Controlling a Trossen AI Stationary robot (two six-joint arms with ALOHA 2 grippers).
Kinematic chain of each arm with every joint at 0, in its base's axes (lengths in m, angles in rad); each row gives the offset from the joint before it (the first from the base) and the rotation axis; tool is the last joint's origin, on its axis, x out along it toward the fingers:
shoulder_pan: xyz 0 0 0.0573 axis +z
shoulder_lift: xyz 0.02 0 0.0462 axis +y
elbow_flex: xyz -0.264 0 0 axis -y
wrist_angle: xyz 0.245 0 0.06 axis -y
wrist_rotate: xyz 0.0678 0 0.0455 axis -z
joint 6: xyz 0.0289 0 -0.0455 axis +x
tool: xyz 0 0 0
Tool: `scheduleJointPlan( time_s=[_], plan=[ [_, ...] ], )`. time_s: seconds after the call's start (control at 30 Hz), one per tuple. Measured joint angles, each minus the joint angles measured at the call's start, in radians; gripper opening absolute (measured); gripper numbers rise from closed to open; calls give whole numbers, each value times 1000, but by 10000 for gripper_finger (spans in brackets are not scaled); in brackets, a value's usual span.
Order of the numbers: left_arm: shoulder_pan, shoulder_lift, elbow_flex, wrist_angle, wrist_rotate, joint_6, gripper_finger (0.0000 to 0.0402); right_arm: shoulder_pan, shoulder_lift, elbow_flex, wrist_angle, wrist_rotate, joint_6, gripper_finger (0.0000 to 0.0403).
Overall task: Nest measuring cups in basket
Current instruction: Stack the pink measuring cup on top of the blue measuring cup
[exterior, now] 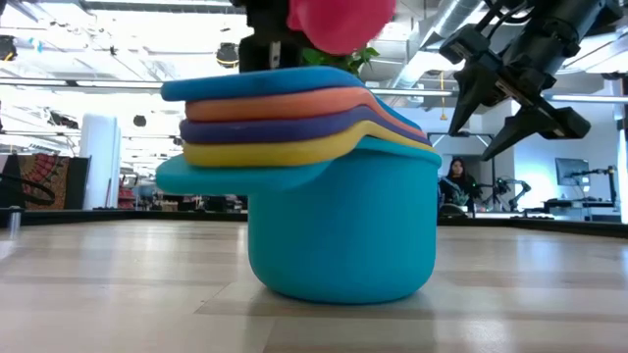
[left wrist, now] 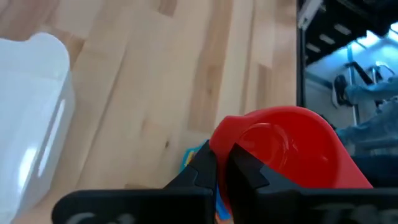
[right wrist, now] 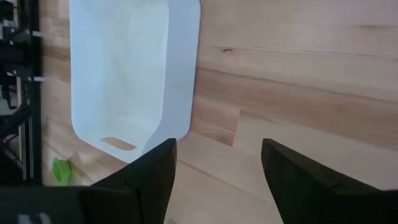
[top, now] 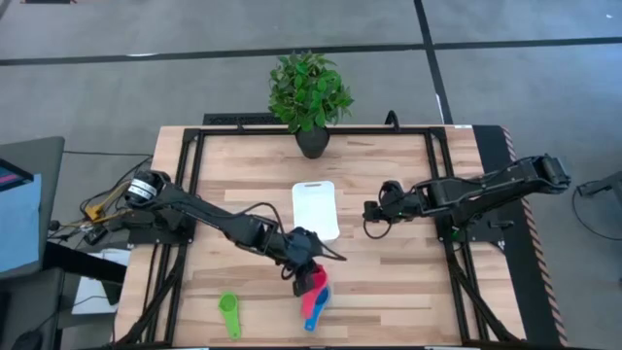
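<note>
Pink cup (top: 316, 282) in left tool (top: 306, 270), above stack (exterior: 304, 118); handles aligned leftward.

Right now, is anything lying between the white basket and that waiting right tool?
No. In the high view, only bare wooden table separates the basket from the open right tool.

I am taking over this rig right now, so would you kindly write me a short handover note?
Left gripper: shut on the pink cup, held above the stack of nested cups at the table's front edge.
Right gripper: open, empty, beside the basket.
Green cup: alone on the table, left of the stack.
Done: teal, yellow, purple, orange and blue cups nested.
Left: add pink and green; move the stack into the empty basket.
</note>
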State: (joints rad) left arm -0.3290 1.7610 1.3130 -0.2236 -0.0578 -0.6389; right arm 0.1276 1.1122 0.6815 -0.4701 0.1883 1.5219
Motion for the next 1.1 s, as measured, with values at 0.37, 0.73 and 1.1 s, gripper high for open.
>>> scheduleJointPlan(
  time_s=[0.37,0.73,1.1],
  plan=[
    [-15,109,-1,23,128,-20,5,0,0,0,1,-2,-8,260],
    [-45,144,1,59,25,-64,5,24,0,0,-3,-4,-4,260],
    [-45,154,1,58,26,-66,26,27,0,0,-5,-11,-3,260]
  ],
)
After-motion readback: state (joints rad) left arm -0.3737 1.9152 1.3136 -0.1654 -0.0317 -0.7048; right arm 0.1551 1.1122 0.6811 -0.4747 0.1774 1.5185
